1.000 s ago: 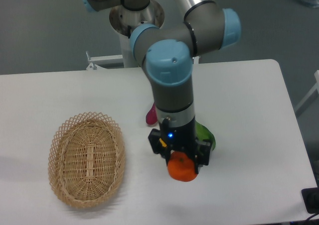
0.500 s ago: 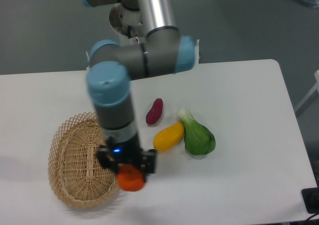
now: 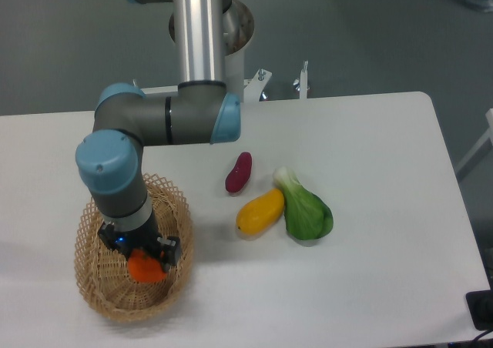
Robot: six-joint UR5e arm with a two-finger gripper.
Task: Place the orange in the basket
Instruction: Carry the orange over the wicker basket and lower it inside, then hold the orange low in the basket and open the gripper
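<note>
From my fixed overhead camera, I see the UR5e arm reaching down over the left side of the white table [image 3: 370, 132], its gripper [image 3: 144, 263] positioned over the oval of the woven wicker basket [image 3: 92, 286]. The jaws are closed on the orange [image 3: 145, 268], which sits pinched between them; I cannot tell whether the fruit touches the weave or hangs above it. The basket lies near the table's front left edge, its open lattice rim showing all round except where the arm's blue-capped wrist covers the upper part. Well apart from the basket, toward the middle of the table, three other items lie in a loose cluster: a small dark-red oblong vegetable [image 3: 239, 172], an elongated yellow-orange fruit [image 3: 260, 212] just below it, and a leafy green vegetable with a pale stem [image 3: 306, 212] touching the yellow fruit's right end. The arm's silver upper link rises straight up out of the top of my view, with its mounting base behind the table's far edge.
</note>
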